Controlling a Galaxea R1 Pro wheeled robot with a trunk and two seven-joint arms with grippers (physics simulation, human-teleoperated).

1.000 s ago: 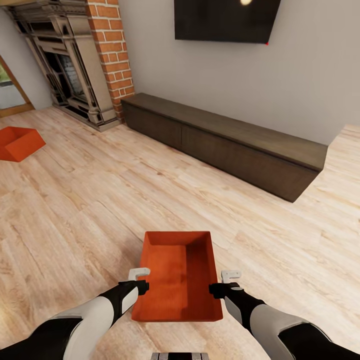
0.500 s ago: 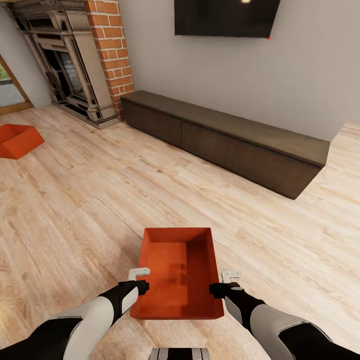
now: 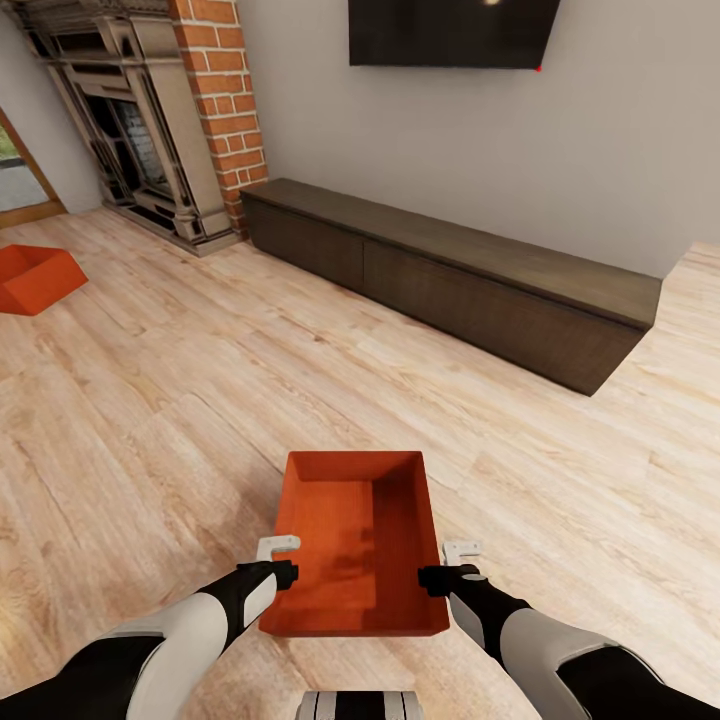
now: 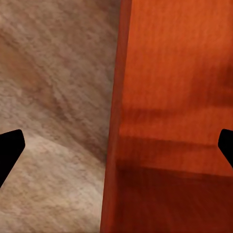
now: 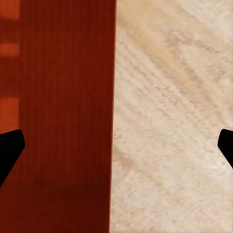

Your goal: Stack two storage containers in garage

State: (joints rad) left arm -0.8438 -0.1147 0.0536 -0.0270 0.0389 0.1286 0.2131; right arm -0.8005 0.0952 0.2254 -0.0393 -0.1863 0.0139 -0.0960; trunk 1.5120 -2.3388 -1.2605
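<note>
a: where do the storage containers stand?
b: one storage container lies on the wood plank floor between the arms; the second container sits far left, near the fireplace.
a: the grippers?
b: left gripper and right gripper each straddle a side wall, fingers spread, not yet pinching. nothing has reached the garage; both carries and the stacking remain.

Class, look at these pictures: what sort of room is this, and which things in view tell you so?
Most likely a living room: a red-brick fireplace, a black wall-mounted TV above a long dark wooden cabinet, and a light wood plank floor.
</note>
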